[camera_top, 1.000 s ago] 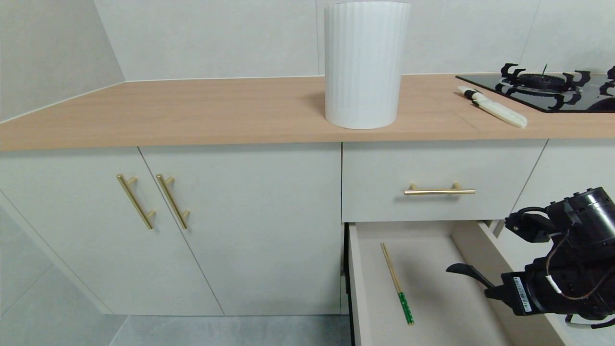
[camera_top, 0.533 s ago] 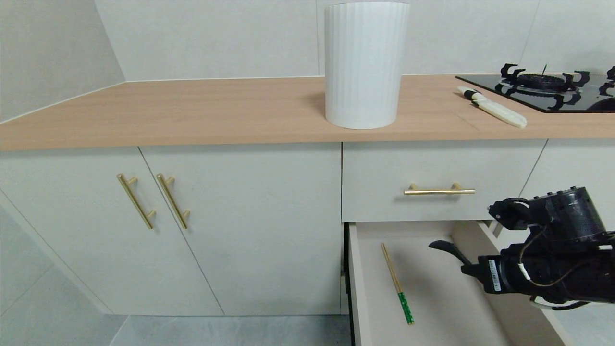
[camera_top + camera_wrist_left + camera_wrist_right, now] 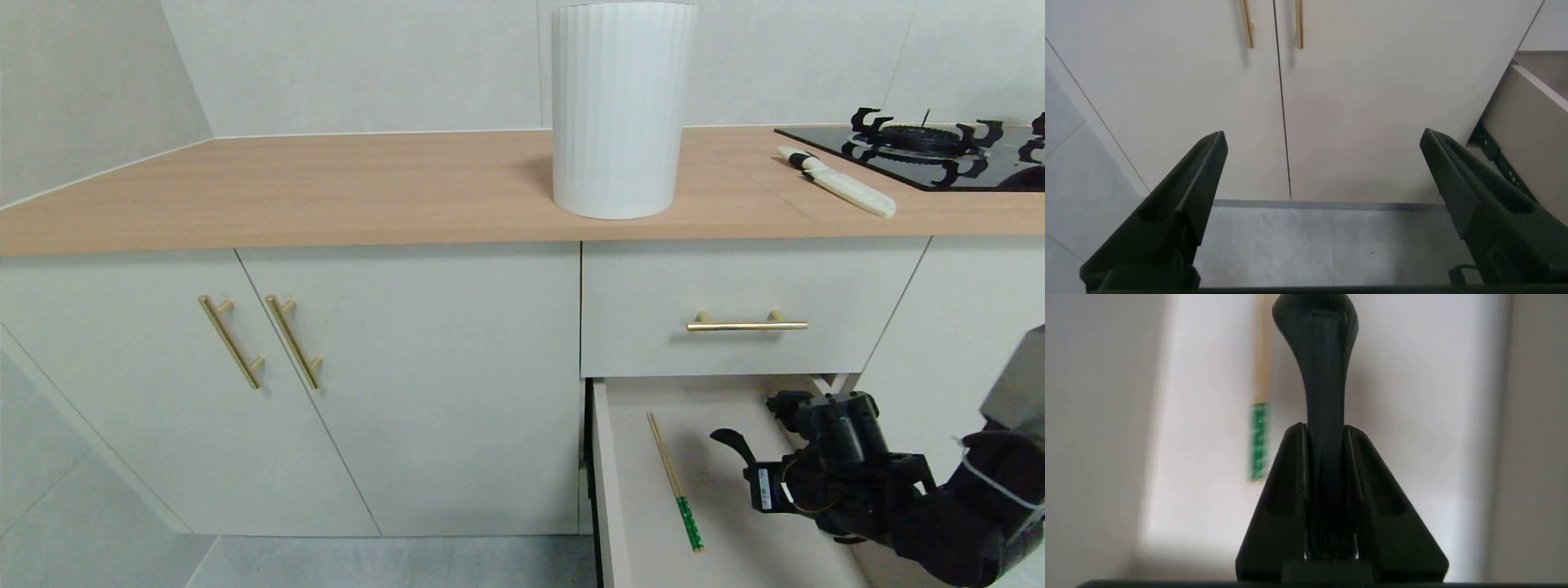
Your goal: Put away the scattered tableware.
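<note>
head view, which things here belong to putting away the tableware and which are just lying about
Job: chopsticks in the open drawer; knife on the counter, likely next; right gripper, shut, over the drawer.
Lying about: white ribbed container; gas hob.

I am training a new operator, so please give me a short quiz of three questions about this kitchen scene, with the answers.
1. True or false: the chopsticks lie inside the open drawer.
2. Where is the knife? A) in the drawer; B) on the counter, beside the stove; C) on the stove.
3. Fill in: the right gripper hangs over the drawer with its fingers ____.
Key: 1 true; 2 B; 3 shut.
</note>
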